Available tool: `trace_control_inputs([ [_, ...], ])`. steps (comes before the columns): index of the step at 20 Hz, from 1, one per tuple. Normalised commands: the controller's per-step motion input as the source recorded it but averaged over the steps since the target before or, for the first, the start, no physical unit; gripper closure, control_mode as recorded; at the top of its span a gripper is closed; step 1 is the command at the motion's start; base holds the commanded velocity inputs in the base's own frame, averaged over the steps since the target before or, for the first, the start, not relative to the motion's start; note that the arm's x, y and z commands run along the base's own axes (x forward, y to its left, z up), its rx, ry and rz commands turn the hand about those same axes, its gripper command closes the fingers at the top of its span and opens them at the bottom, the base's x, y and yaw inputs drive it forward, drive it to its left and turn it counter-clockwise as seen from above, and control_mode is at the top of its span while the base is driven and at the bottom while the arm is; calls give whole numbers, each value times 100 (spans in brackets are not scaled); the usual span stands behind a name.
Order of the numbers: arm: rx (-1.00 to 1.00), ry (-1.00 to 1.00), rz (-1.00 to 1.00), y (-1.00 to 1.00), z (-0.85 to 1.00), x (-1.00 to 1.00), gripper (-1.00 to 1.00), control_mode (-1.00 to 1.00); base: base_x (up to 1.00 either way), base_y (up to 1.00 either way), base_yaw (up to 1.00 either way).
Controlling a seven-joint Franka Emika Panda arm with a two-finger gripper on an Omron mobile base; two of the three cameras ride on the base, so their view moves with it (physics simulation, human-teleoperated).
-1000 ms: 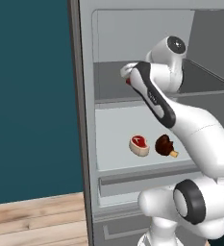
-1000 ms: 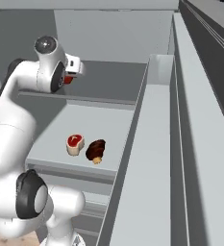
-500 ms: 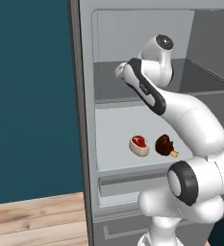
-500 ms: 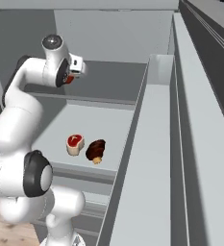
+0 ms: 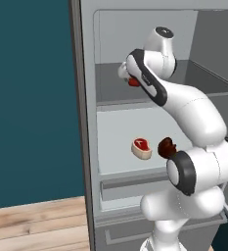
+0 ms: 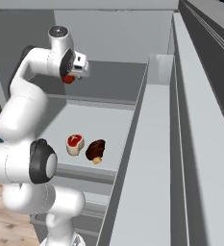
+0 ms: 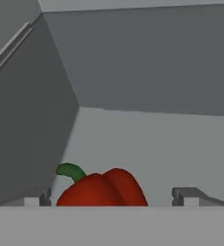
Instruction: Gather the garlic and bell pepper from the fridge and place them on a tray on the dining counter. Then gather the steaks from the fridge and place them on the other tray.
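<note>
Gripper (image 7: 111, 199) is reaching into the fridge's upper shelf (image 5: 110, 83), fingers apart and straddling the bell pepper (image 7: 102, 190) at 6 o'clock; advisably centring on the body before closing; steaks (image 5: 141, 148) are lying below.

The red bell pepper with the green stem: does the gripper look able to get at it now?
Probably yes. In the hand view the red bell pepper sits between the gripper's two finger tips, with nothing between them.
</note>
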Motion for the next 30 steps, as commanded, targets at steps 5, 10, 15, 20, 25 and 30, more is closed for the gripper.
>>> trace_control_inputs([
  [5, -4, 20, 0, 2, -52, -5, -100, -100, 0, 0, 0],
  [10, -4, 10, 0, 14, -48, 0, 100, -100, 0, 0, 0],
  [15, -5, 1, 0, 7, -91, -46, 100, -100, 0, 0, 0],
  [20, -3, -14, 0, 2, -89, -61, 100, -100, 0, 0, 0],
  [25, 0, -27, 0, 0, -15, -71, 100, -100, 0, 0, 0],
  [30, 0, -2, 2, -5, 58, -99, 100, -100, 0, 0, 0],
])
